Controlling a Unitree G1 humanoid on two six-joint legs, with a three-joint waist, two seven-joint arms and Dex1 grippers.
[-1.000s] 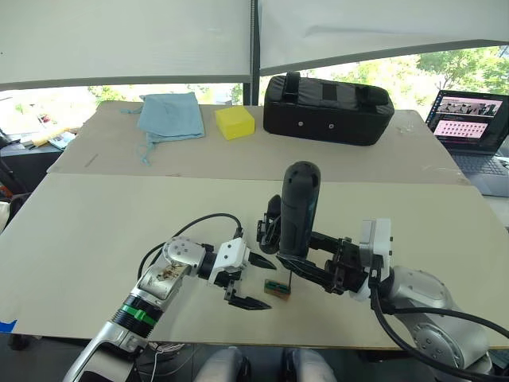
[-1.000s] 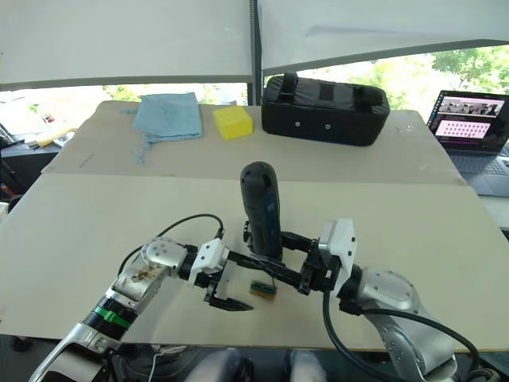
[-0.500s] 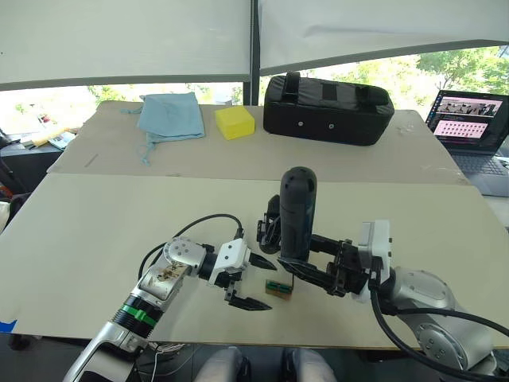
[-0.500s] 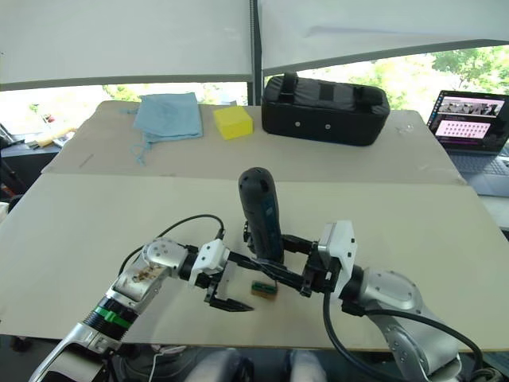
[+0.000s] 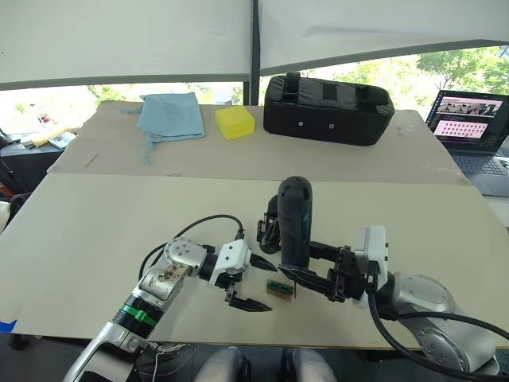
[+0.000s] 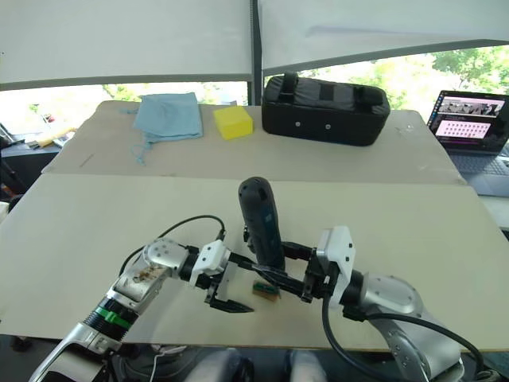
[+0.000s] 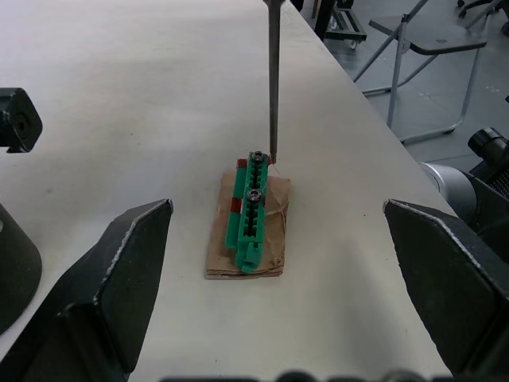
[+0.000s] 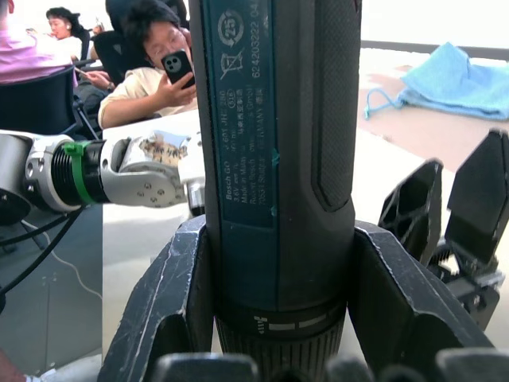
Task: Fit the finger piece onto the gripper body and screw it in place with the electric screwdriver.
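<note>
Right gripper (image 5: 306, 274) is clamped around the lower barrel of the electric screwdriver (image 5: 293, 219), holding it upright; in the right wrist view both fingers (image 8: 171, 310) press against the tool's sides. The screwdriver's thin bit (image 7: 273, 76) points down, tip touching the far end of a green screw holder (image 7: 250, 211) that lies on a small brown card (image 7: 253, 239) on the near table (image 5: 95, 239). Two screws sit in the holder's slot.

Left gripper (image 5: 256, 282) is wide open and holds nothing, fingers (image 7: 119, 270) spread either side of the screw holder, not touching it; holder sits between and just ahead of the fingertips.

Gripper body (image 5: 269, 231) stands on the table just behind the screwdriver, beyond the left gripper's tips, near but apart from them; mostly hidden by the tool. Finger piece: can't pick it out as a separate part.

Far table: blue cloth (image 5: 169, 115), yellow block (image 5: 235, 122), black padded case (image 5: 326, 107). Laptop (image 5: 469, 127) at far right. A person holding a phone (image 8: 163, 72) appears in the right wrist view.
</note>
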